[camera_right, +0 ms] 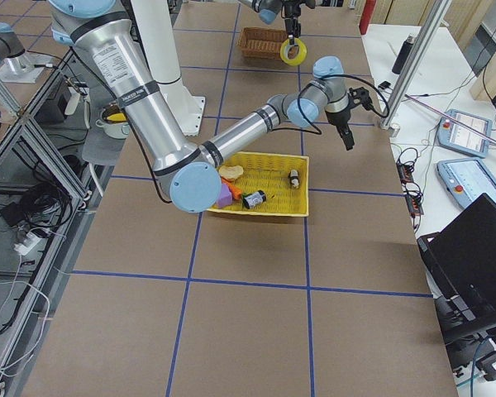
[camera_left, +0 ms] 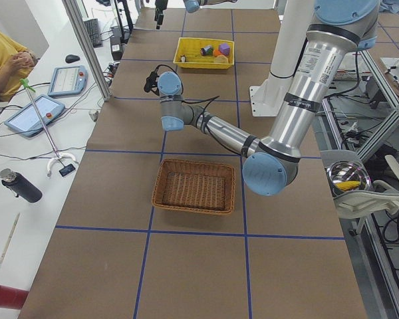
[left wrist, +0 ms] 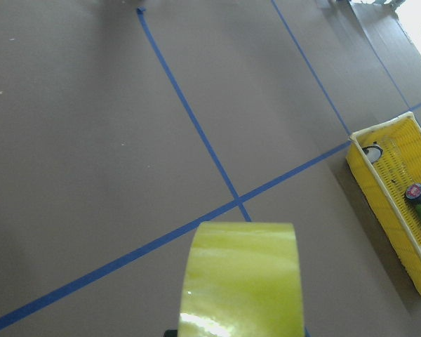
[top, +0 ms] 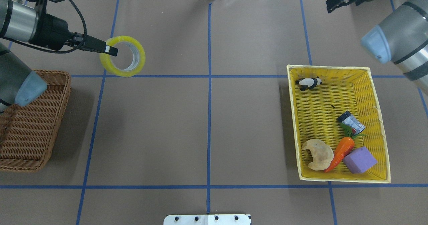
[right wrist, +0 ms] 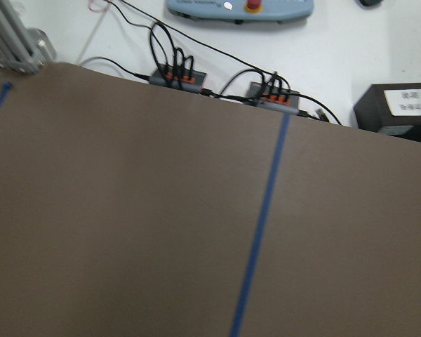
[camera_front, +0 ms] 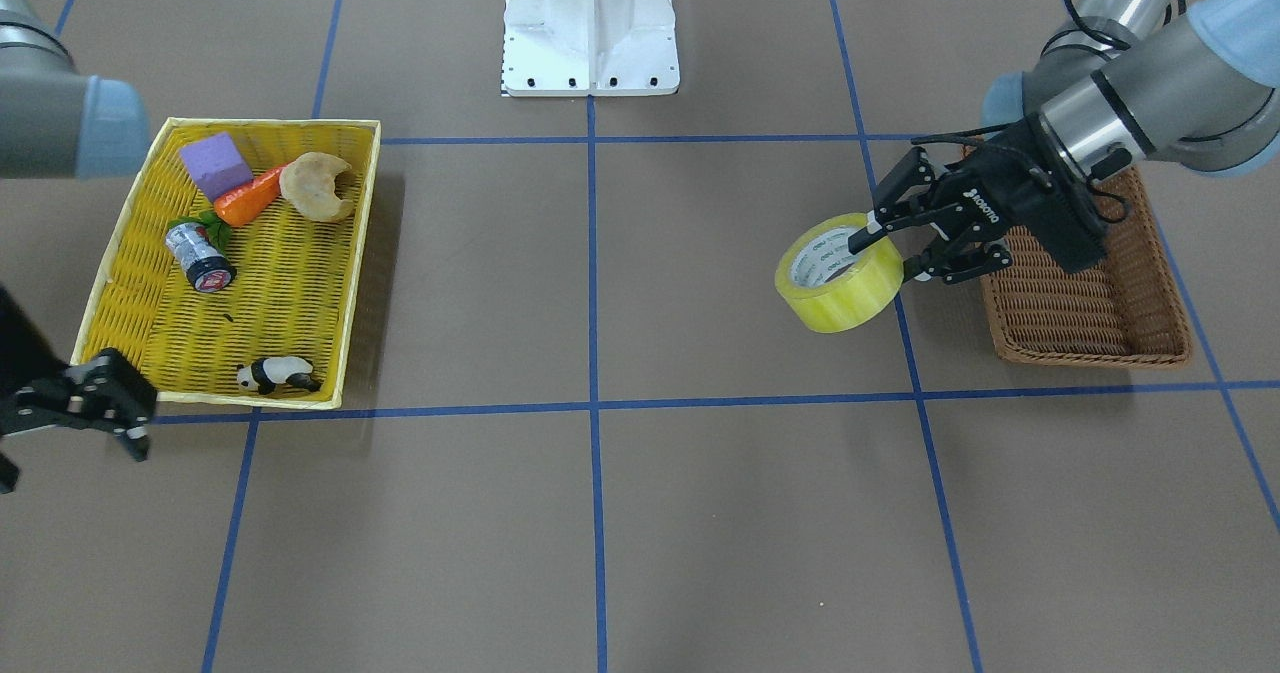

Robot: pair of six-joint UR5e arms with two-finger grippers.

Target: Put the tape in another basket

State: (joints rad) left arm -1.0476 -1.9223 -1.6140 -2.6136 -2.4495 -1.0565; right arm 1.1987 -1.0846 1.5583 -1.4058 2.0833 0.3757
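Observation:
The yellow tape roll (camera_front: 845, 298) hangs tilted in my left gripper (camera_front: 888, 258), which is shut on its wall, one finger inside the white core and one outside. In the overhead view the tape (top: 122, 72) is held above the table, beyond the far right corner of the dark brown wicker basket (top: 30, 124), not over it. The left wrist view shows the tape (left wrist: 240, 281) close below the camera. The brown basket (camera_front: 1090, 303) is empty. My right gripper (camera_front: 75, 418) is open and empty, by the near corner of the yellow basket (camera_front: 360, 253).
The yellow basket (top: 291, 118) holds a panda figure (top: 309, 83), a small can (top: 351, 122), a carrot (top: 341, 151), a purple block (top: 359, 159) and a pastry (top: 317, 154). The robot's white base (camera_front: 590, 23) stands at the table's edge.

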